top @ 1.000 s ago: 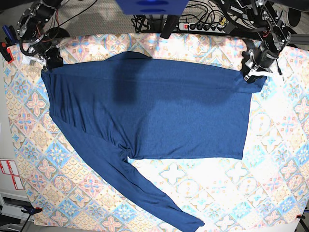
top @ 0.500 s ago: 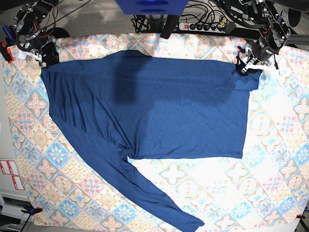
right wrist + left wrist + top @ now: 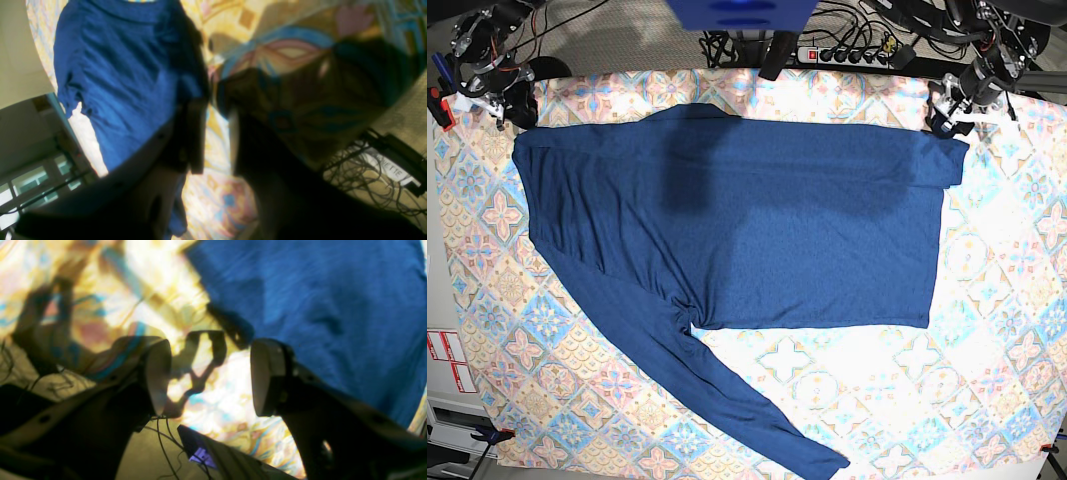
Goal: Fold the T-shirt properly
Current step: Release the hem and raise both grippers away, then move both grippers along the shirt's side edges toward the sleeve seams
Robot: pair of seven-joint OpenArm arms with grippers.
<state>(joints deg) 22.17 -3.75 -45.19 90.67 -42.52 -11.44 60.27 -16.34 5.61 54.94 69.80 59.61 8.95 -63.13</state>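
One long sleeve of the T-shirt ran down towards the near edge of the bench, its cuff almost at that edge. The sleeve joined the body at a bunched crease. Beyond it the dark blue body lay spread flat across the middle of the patterned cloth that covered the bench, its straight hem side facing the near edge and its far side reaching close to the far edge.

At the far right corner the left tool hung just beyond the shirt's corner, which was slightly turned up. From its own camera the left tool stood wide apart with only cloth between the pads, holding nothing. At the far left corner the right tool sat just off the shirt's other far corner. From its wrist the right tool showed a narrow gap with patterned cloth visible through it and no fabric in it.

A power strip lay behind the bench.
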